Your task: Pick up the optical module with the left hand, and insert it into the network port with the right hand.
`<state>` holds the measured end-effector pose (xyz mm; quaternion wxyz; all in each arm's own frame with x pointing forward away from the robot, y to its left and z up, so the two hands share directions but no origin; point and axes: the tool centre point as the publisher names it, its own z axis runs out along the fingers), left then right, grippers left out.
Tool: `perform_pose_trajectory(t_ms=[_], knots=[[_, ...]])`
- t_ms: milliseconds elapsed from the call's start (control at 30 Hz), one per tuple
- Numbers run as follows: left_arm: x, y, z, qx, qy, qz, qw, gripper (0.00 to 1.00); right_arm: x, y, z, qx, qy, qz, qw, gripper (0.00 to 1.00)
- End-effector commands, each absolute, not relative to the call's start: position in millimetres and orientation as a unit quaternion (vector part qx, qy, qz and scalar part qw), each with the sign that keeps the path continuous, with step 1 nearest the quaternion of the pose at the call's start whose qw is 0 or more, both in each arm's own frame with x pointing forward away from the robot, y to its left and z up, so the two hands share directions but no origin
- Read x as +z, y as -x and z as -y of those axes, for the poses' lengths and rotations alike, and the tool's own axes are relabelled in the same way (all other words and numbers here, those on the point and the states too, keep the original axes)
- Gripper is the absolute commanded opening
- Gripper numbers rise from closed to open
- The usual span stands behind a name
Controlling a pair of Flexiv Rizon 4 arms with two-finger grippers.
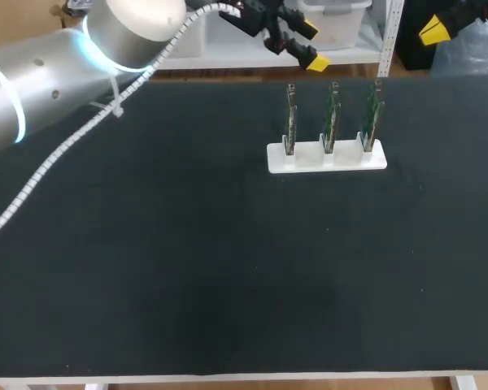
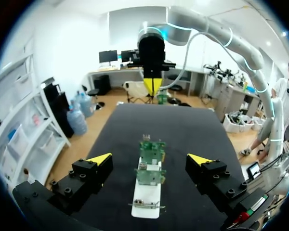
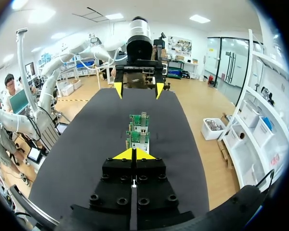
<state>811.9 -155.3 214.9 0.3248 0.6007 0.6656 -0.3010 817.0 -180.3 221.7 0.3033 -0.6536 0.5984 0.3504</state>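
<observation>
The left gripper [image 2: 150, 159] was apart and the right gripper [image 3: 134, 154] was together, empty; a low reach could have knocked over the 3 green boards [image 2: 151, 176] ahead.

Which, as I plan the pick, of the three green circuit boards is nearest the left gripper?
The green circuit board at the white holder's left end, head view.

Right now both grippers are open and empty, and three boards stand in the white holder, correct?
Not quite: the right gripper is shut, its yellow tips pressed together with nothing between them, as the right wrist view shows. The left gripper is open and empty, and three boards stand in the white holder.
</observation>
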Motion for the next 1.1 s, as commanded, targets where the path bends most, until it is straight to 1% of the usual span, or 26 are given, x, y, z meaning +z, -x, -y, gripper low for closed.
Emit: perform_pose_trajectory(t_ms=[33, 367, 1100], knots=[[218.6, -794.9, 142.7, -0.253, -0.572, -0.687, 0.371, 1.0, 223.5, -823.9, 183.2, 0.363, 0.66, -0.591, 0.289, 0.0], [214.4, -795.7, 133.6, -0.245, -0.557, -0.702, 0.37, 1.0, 223.1, -825.8, 187.0, 0.363, 0.657, -0.593, 0.29, 0.0], [222.5, -797.1, 90.0, -0.198, -0.523, -0.738, 0.378, 1.0, 223.3, -827.8, 192.7, 0.357, 0.65, -0.603, 0.292, 0.0]])
